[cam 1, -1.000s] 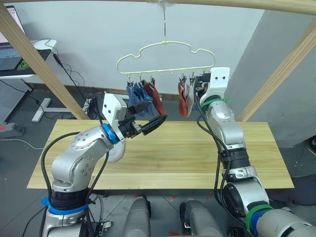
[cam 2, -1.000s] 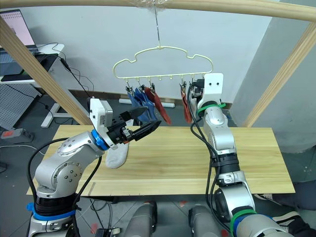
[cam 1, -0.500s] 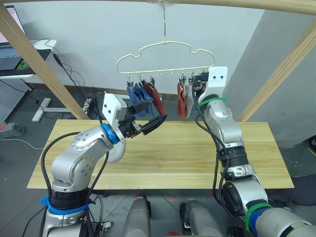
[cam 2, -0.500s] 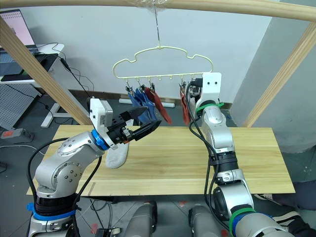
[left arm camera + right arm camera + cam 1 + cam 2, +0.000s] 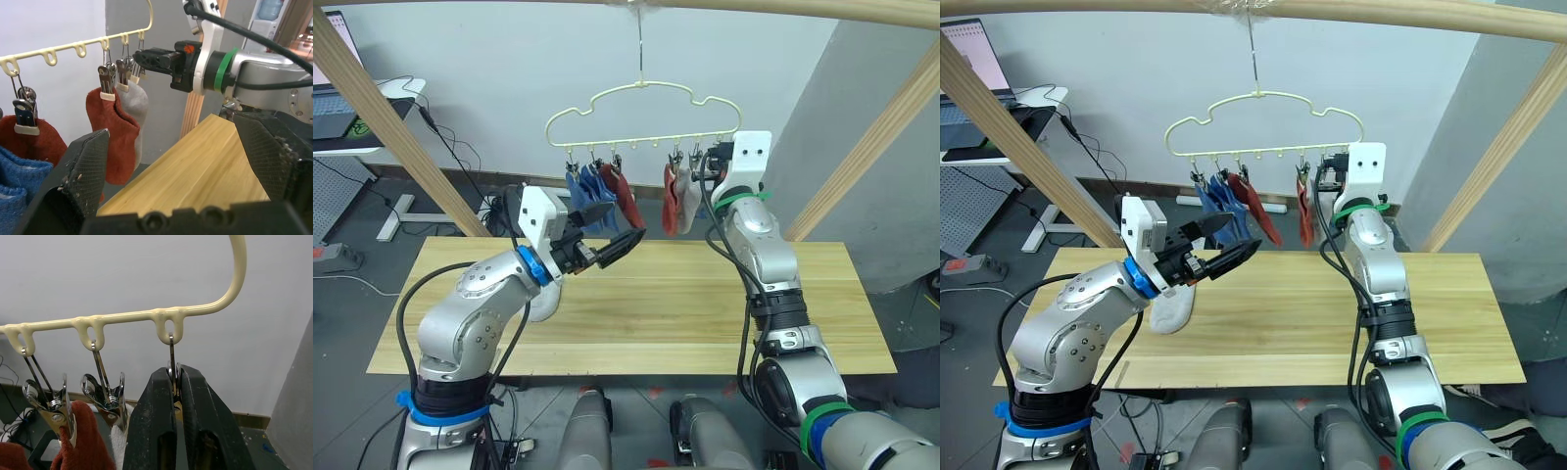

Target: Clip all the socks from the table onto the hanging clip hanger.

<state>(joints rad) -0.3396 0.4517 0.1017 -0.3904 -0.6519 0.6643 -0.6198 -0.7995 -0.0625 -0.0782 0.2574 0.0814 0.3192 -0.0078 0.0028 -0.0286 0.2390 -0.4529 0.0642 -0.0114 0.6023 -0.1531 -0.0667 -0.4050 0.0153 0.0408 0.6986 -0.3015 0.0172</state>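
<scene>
Right gripper (image 5: 174, 406) has closed at the clip hanger (image 5: 641, 90), fingers pinched on the end clip (image 5: 172, 369); left gripper (image 5: 607, 230) unchanged, fingers apart.

I see a glossy cream-coated clip hanger (image 5: 122, 318) with shiny metal clips (image 5: 107, 396), soft matt fabric socks (image 5: 115, 132), and a smooth wood-plank table (image 5: 646, 313).

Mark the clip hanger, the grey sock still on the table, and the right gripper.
clip hanger (image 5: 641, 88), left eye view, on the top of its cloud-shaped wire.
grey sock (image 5: 1171, 311), right eye view, on its middle.
right gripper (image 5: 174, 382), right wrist view, between its fingertips.
</scene>
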